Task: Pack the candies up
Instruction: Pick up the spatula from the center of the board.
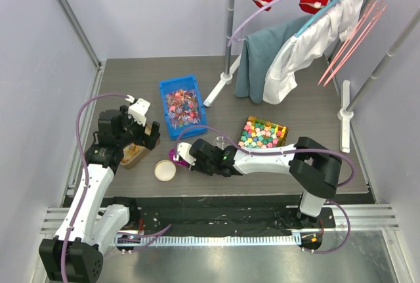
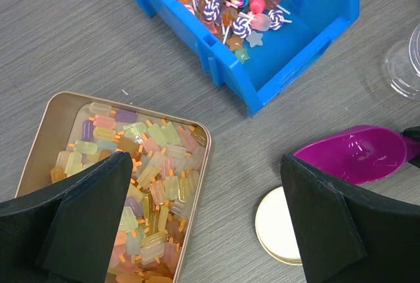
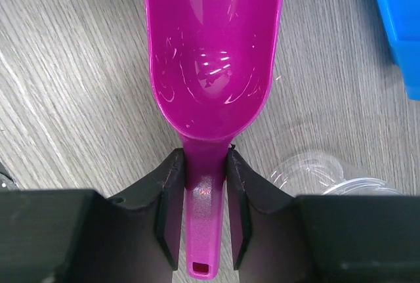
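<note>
White-and-black arms (image 1: 264,159), purple cables (image 1: 98,96)

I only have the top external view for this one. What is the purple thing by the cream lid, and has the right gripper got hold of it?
Observer: It is a magenta scoop. In the right wrist view, the right gripper has a finger on each side of the scoop's handle, and both appear to touch it.
Operator: Anything in the scoop?
Observer: No, its bowl is empty.
Operator: And the left gripper?
Observer: The left gripper is wide open and holds nothing. It hangs above a tin of popsicle-shaped sweets.
</note>
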{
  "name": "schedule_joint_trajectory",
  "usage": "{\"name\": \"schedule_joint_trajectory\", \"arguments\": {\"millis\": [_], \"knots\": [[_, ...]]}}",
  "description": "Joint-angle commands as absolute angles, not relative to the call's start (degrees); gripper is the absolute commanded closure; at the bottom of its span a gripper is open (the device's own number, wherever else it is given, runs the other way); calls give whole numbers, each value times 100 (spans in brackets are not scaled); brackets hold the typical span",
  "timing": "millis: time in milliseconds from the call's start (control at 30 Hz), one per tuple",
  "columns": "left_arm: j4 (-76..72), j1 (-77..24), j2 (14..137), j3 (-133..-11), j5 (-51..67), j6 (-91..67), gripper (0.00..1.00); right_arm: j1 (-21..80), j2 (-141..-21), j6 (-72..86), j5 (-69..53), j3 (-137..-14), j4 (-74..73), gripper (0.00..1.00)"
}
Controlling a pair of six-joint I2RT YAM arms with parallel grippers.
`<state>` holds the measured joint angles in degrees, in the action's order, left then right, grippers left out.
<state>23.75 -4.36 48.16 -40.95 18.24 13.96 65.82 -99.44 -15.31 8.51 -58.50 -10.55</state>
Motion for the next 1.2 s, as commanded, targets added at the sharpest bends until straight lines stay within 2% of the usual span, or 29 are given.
{"name": "schedule_joint_trajectory", "arguments": {"millis": [0,167,267,900,1167], "knots": [[2136,-431,4816,-4096,2021,1389,0,6592,-10054,-1599,984,-5968,-888,75],[2241,-431,4808,-4061,2285,1459,0,6583,-10099,-1644,958,-5976,-923,95],[2329,-431,4790,-4061,2477,1503,0,6592,-10037,-1696,862,-6003,-993,99],[2777,-431,5001,-4122,3620,1837,0,6583,-8649,-2136,1265,-6144,-1204,99],[3260,-431,5440,-4560,4683,2012,0,6583,-8455,-2153,1459,-6152,-1090,99]]}}
